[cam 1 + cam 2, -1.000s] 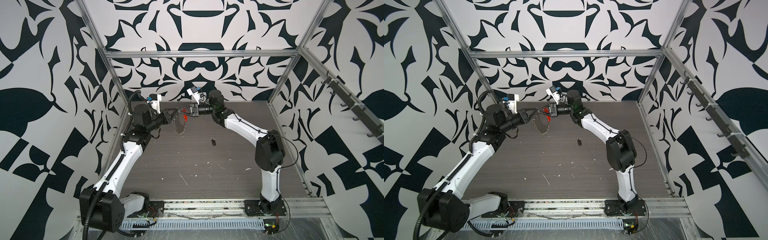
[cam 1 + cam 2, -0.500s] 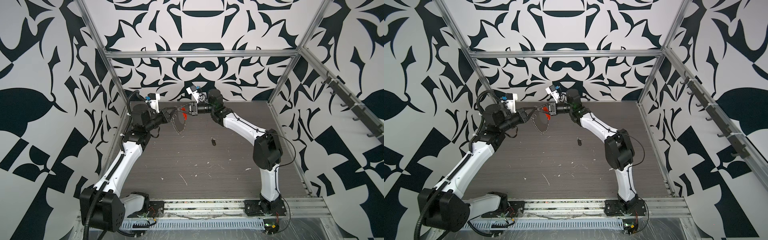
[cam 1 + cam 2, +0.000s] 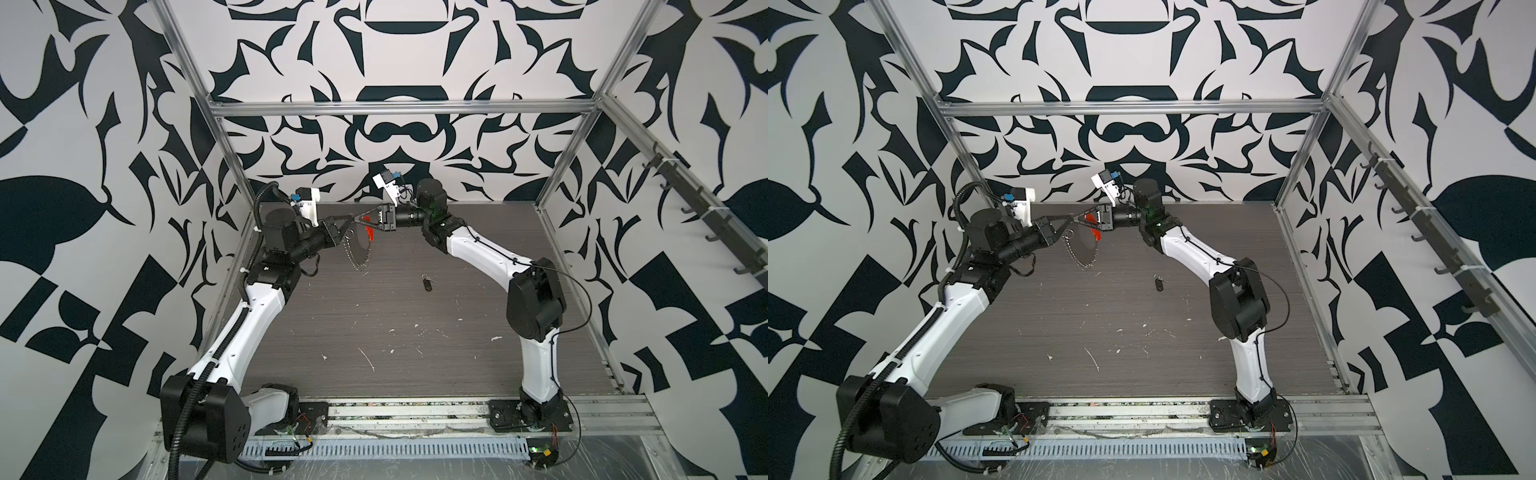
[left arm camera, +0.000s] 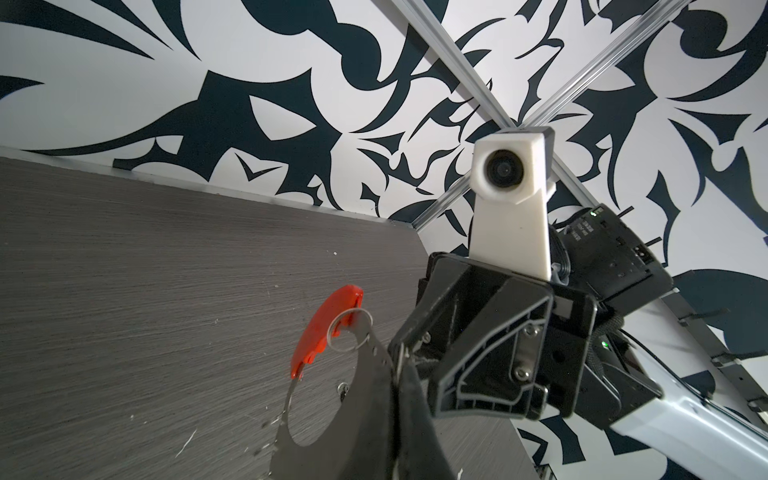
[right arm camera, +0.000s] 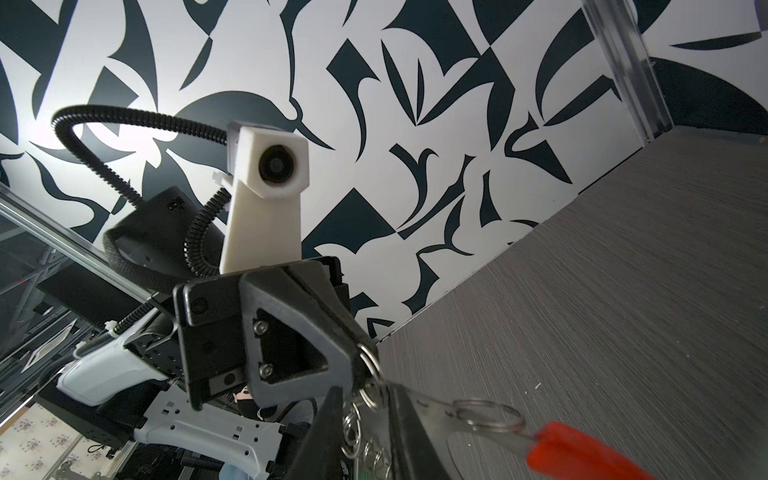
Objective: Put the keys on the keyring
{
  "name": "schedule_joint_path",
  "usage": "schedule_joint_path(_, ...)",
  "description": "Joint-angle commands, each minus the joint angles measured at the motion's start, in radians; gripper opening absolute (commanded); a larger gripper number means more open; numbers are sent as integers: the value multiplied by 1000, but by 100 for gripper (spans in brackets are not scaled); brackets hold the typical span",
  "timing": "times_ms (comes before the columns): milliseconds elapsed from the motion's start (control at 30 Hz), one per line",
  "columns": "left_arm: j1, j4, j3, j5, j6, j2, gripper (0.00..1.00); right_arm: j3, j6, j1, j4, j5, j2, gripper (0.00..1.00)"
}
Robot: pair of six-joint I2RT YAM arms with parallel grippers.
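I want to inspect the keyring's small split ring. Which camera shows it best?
The left wrist view: the split ring on the keyring looks large, nearly face-on. The right wrist view shows the ring obliquely; in both top views it is tiny.

The middle and near part of the table (image 3: 415,332) lie bare but for small white scraps (image 3: 368,359), so the key (image 3: 426,284) (alone, nothing touching it) is open to reach from above and from every side. Over the far left of the table the left arm (image 3: 257,307) and right arm (image 3: 478,245) meet tip to tip, and the keyring (image 3: 356,253) hangs between them, barring passage there. Patterned walls (image 3: 395,137) close three sides.
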State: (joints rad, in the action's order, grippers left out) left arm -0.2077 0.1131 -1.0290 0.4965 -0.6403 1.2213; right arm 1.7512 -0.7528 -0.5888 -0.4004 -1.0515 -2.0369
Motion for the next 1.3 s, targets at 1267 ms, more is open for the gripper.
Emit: schedule_joint_path(1267,4,-27,31,24,67,-26,0,103,502,-33,626,254,111,3)
